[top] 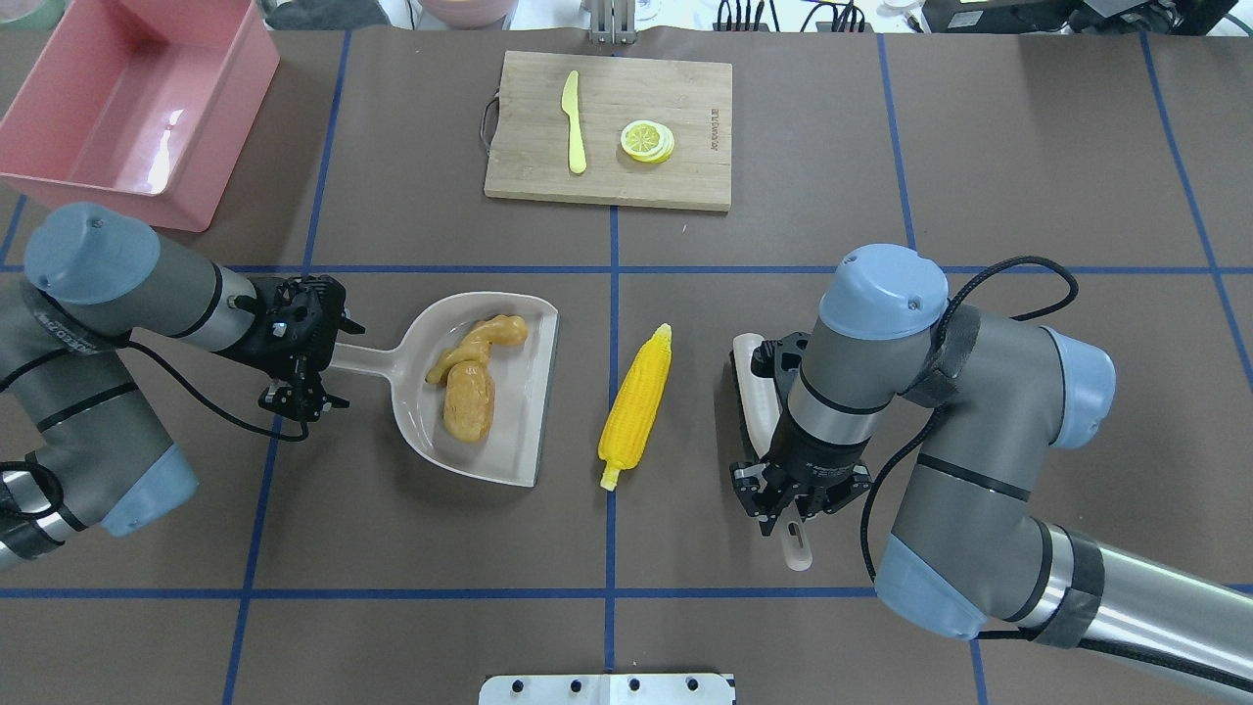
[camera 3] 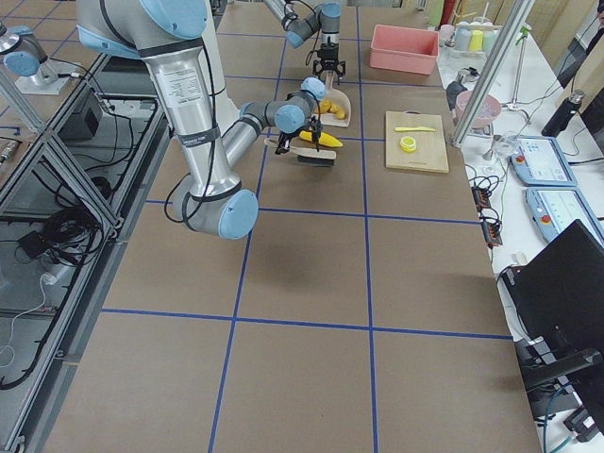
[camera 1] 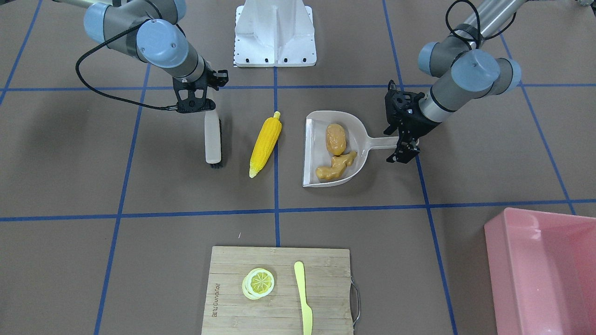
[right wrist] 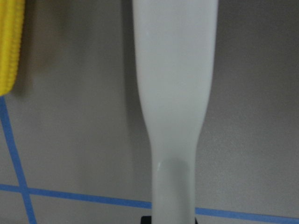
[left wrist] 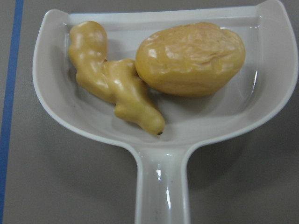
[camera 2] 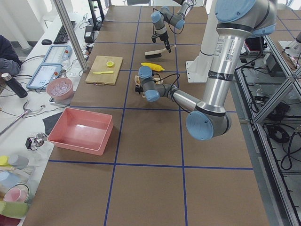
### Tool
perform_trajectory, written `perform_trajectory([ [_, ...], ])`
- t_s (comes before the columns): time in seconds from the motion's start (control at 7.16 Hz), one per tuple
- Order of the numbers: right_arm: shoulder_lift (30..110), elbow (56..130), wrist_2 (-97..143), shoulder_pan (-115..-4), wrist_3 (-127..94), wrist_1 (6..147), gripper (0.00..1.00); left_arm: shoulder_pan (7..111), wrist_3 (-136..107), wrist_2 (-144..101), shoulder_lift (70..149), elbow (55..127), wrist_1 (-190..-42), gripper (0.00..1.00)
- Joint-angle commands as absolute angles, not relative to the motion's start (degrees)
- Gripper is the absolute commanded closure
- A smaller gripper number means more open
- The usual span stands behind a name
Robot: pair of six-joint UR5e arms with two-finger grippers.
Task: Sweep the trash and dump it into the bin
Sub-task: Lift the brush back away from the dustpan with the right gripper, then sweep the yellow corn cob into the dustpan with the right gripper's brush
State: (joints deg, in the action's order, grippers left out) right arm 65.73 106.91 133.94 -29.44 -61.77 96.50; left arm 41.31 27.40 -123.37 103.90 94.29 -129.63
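The yellow corn cob [camera 1: 265,145] [top: 638,406] lies on the table between the brush and the dustpan. The brown potato lump [camera 1: 335,138] [left wrist: 190,58] and the tan ginger root [camera 1: 336,166] [left wrist: 114,84] lie inside the beige-grey dustpan [camera 1: 316,139] [top: 519,411]. My left gripper [camera 1: 404,140] [top: 313,357] is shut on the dustpan's handle [left wrist: 163,186]. My right gripper [camera 1: 205,100] [top: 783,504] is shut on the handle of a white brush [camera 1: 213,139] [right wrist: 173,93], which rests to the corn's side. The pink bin [camera 1: 540,270] [top: 127,108] stands empty at the far corner on my left.
A wooden cutting board [camera 1: 279,260] [top: 607,186] sits at the far middle with a lemon slice [camera 1: 258,283] and a pale yellow knife [camera 1: 303,298] on it. The robot's white base plate [camera 1: 274,32] is at the near middle. Blue tape lines cross the brown table.
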Motion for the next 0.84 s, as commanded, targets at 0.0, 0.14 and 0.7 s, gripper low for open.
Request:
perform_trajectory([
  [0.0,60.2,101.2,133.9,-29.7,-62.0,96.3,1.0,41.4,27.3,-123.5,103.8,94.5,-129.7,0.07],
  [0.14,57.4,98.4,133.0,-29.4,-62.1,95.1,1.0,41.5,27.2,-123.5,103.8,94.7,-129.6,0.07],
  [0.7,55.2,94.8,131.2,-27.1,-73.1,81.7,1.0,41.5,24.5,-123.9,103.2,95.1,-129.6,0.07],
])
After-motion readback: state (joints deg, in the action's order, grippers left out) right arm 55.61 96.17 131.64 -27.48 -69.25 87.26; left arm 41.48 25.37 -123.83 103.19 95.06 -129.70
